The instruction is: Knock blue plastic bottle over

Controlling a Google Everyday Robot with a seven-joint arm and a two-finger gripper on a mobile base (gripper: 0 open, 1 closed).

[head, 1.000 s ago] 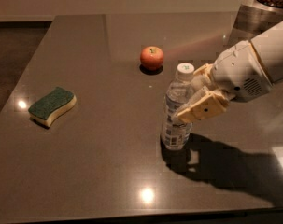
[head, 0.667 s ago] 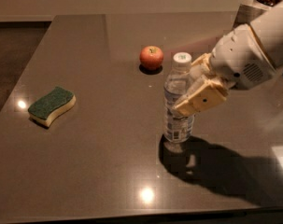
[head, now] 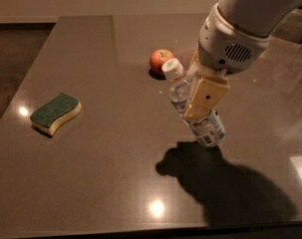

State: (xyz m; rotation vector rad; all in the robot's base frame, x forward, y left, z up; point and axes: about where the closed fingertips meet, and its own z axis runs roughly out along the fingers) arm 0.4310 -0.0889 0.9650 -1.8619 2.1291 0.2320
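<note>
The blue plastic bottle [head: 208, 128], clear with a white cap [head: 173, 68] and a pale blue label, is tilted with its cap up and to the left. It hangs above the dark table [head: 90, 183], with its shadow [head: 190, 166] below it. My gripper [head: 196, 111] comes in from the upper right and is shut on the bottle's middle. One tan finger [head: 206, 97] lies across the front of the bottle and hides part of it.
A red apple [head: 160, 60] sits on the table just behind the bottle's cap. A green and yellow sponge [head: 56, 112] lies at the left. The table's front edge [head: 140, 230] runs along the bottom, and dark floor [head: 11, 59] shows at the left.
The bottle stood upright on the table in my gripper. Now it is lifted and tilted, cap to the left, and the arm has moved up and toward the camera.
</note>
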